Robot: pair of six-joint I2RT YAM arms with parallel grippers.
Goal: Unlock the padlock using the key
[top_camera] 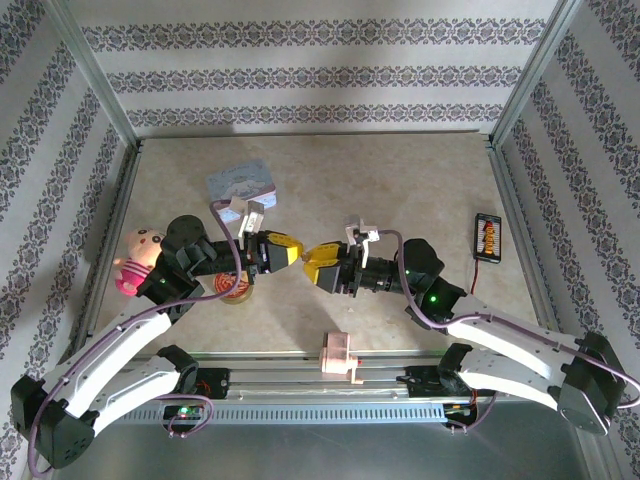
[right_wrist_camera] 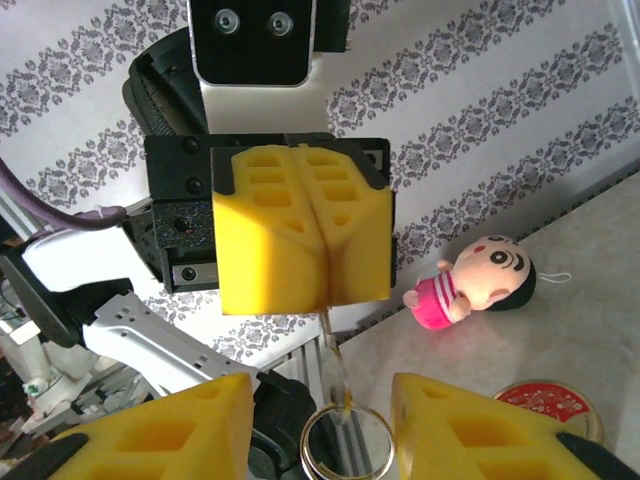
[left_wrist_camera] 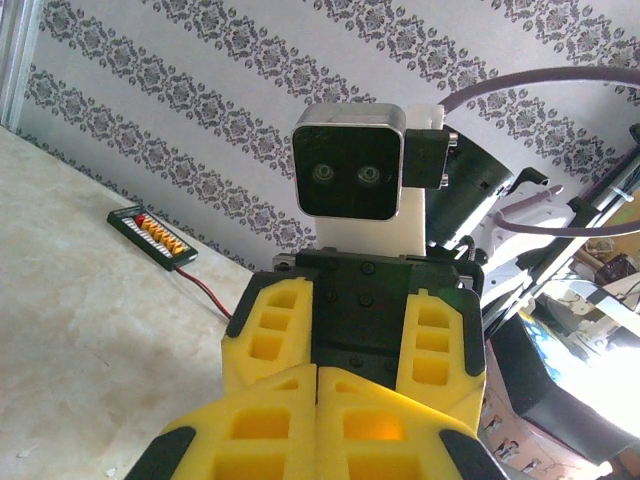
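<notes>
Both arms meet mid-table [top_camera: 400,190], nose to nose, wrists level. Left gripper [top_camera: 297,250] is clenched: in our right wrist view its yellow fingers [right_wrist_camera: 270,240] sit flush, one seam and no gap. The key [right_wrist_camera: 333,365] sticks out of that seam as a thin dull sliver pointing down. A wire ring [right_wrist_camera: 345,410] hangs at its lower end.

Right gripper [right_wrist_camera: 322,390] is released, with its jaws spread. The ring and the lower end of the key sit in the gap between them. We cannot tell whether the ring touches the right-hand finger. The left wrist view agrees: the right gripper's two fingers [left_wrist_camera: 270,330] stand apart, either side of its black body.

Around them:
- a pale blue tin [top_camera: 240,180] sits behind the left gripper
- a doll [top_camera: 140,255] lies at the left wall
- a round tin with a red lid [top_camera: 237,288] is under the left arm
- a pink block [top_camera: 340,355] sits on the front rail
- a small board with a red lead [top_camera: 487,237] lies far right
</notes>
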